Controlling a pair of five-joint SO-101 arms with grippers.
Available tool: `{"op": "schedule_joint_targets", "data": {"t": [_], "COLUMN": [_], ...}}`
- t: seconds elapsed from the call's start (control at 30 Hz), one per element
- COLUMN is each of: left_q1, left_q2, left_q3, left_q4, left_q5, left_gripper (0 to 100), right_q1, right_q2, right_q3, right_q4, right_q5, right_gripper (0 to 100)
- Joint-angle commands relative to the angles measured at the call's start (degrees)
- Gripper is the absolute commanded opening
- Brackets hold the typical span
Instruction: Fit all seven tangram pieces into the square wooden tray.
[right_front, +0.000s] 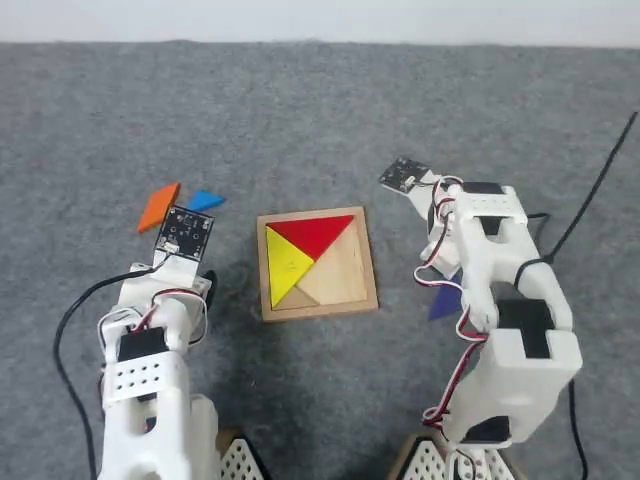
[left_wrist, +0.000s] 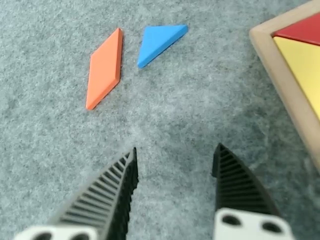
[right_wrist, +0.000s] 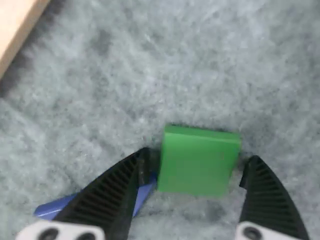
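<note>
Currently the right gripper (right_wrist: 198, 155), spread astride the green square (right_wrist: 197, 167), may also snag the blue piece (right_wrist: 52, 209) lying against 1 finger

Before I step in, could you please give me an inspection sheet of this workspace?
Surface: grey felt mat.
Job's things: square wooden tray holds red triangle and yellow triangle; orange parallelogram and light blue triangle lie left of it; green square and dark blue piece lie right.
Clutter: nothing seen.
End effectors: left end effector open, empty, over mat; right end effector open astride green square.
Cables: black cable beside each arm.
Surroundings: white wall behind.
</note>
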Motion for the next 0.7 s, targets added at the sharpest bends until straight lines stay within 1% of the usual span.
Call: {"op": "schedule_joint_targets", "data": {"t": [0.0, 0.07, 0.13, 0.27, 0.37, 0.57, 0.67], "left_q1": [0.26, 0.26, 0.26, 0.26, 0.26, 0.26, 0.26], "left_q2": [-1.41, -1.41, -1.41, -1.41, -1.41, -1.41, -1.41], "left_q3": [-0.48, -0.48, -0.48, -0.48, -0.48, -0.48, -0.48], "left_q4": [-1.58, -1.58, -1.58, -1.58, -1.58, -1.58, -1.58], "left_q5": [-0.44, -0.44, -0.44, -0.44, -0.44, -0.44, -0.44], "left_gripper": [24, 24, 24, 24, 24, 24, 24], "right_q1": [0.84, 1.01, 1.10, 1.10, 1.19, 1.10, 0.75], "right_q2": [1.01, 1.27, 1.36, 1.45, 1.36, -2.51, -7.60], "right_q3": [-3.96, -4.22, -4.22, -4.40, -4.40, -4.22, -4.40], "right_q4": [-1.01, -1.01, -1.01, -1.19, -1.19, -0.57, 2.77], "right_q5": [0.70, 0.62, 0.62, 0.62, 0.62, 0.26, -2.90], "right_gripper": [30.3, 30.2, 27.3, 11.6, 2.8, 1.2, 1.2]}}
